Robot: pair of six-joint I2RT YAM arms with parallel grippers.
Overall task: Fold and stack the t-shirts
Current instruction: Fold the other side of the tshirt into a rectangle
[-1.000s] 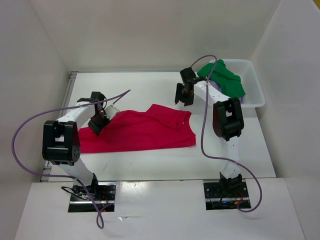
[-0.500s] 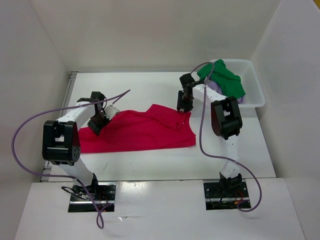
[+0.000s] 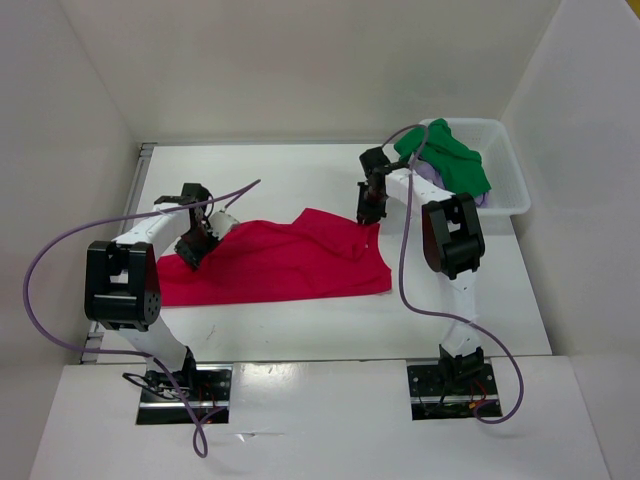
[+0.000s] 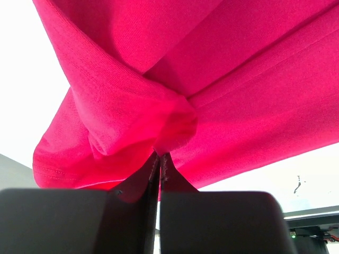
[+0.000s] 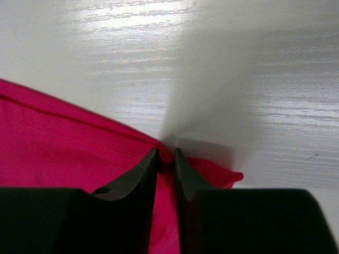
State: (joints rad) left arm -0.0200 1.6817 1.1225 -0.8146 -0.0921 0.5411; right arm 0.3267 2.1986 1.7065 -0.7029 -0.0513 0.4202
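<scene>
1. Red t-shirt [image 3: 280, 265] lies rumpled across the middle of the desk [image 3: 300, 330], with a flap folded over near its far right corner
2. Left gripper [image 4: 159, 156] is clamped tight on bunched cloth at the shirt's left end
3. Right gripper [image 5: 166, 153] has dropped onto that far right corner and its jaws have narrowed to a slit, pinching red hem; both ends look held, ready to stretch flat
4. Green t-shirt [image 3: 450, 160] and lavender t-shirt [image 3: 428, 172] wait in the basket [image 3: 512, 190] at the desk's far right corner; nothing blocks
</scene>
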